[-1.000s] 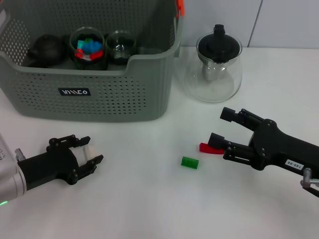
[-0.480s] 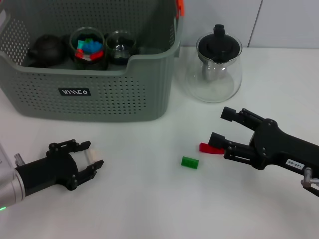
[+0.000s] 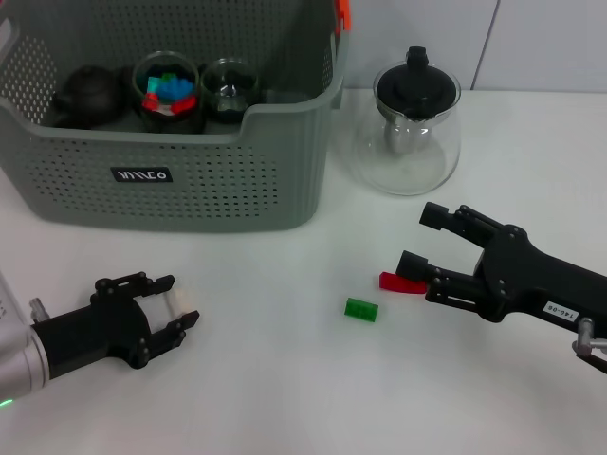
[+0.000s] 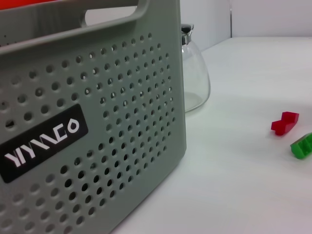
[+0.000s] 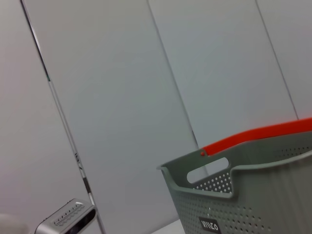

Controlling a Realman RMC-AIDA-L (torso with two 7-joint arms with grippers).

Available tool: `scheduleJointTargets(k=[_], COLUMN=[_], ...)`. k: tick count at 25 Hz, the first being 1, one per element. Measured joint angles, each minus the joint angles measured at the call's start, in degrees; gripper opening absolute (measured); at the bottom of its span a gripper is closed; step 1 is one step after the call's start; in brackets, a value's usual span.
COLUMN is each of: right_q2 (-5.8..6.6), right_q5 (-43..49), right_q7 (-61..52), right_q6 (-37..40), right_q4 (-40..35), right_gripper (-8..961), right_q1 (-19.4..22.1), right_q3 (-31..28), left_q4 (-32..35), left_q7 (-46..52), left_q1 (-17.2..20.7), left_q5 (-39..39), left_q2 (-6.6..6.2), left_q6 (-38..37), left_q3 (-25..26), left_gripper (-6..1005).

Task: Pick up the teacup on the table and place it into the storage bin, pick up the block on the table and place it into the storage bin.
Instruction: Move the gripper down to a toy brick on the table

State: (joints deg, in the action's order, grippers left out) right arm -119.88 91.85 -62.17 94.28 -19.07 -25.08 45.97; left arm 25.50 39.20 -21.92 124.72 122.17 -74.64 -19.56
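one storage bin (image 3: 190,180), one glass teapot (image 3: 415,128), two blocks (image 3: 361,309)

1. White table (image 3: 285,379) carries everything.
2. Storage bin (image 3: 180,185) sits on it at back left, black label facing front.
3. Glass teapot (image 3: 415,128) with black lid stands just right of the bin, apart from it.
4. Green block (image 3: 361,309) and red block (image 3: 396,282) lie near each other, front of centre, not touching.
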Motion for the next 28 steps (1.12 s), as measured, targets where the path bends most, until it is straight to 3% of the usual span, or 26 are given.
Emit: scheduleJointTargets(k=[20,28], right_q2=[0.09,0.12], right_q5=[0.07,0.03], right_q7=[-0.06,-0.06], right_q6=[0.11,0.25], right_q4=[0.00,0.00], right_gripper=[942,937], right_q1=[0.06,0.15], right_q3=[0.00,0.00], left_q4=[0.00,0.17], left_q7=[1.82,1.83], left_q1=[-0.48,-0.51], left_q5=[0.00,0.02], left_q2=[0.09,0.10], left_q6=[0.80,0.82], left_q3=[-0.16,-0.22], left_gripper=[649,608])
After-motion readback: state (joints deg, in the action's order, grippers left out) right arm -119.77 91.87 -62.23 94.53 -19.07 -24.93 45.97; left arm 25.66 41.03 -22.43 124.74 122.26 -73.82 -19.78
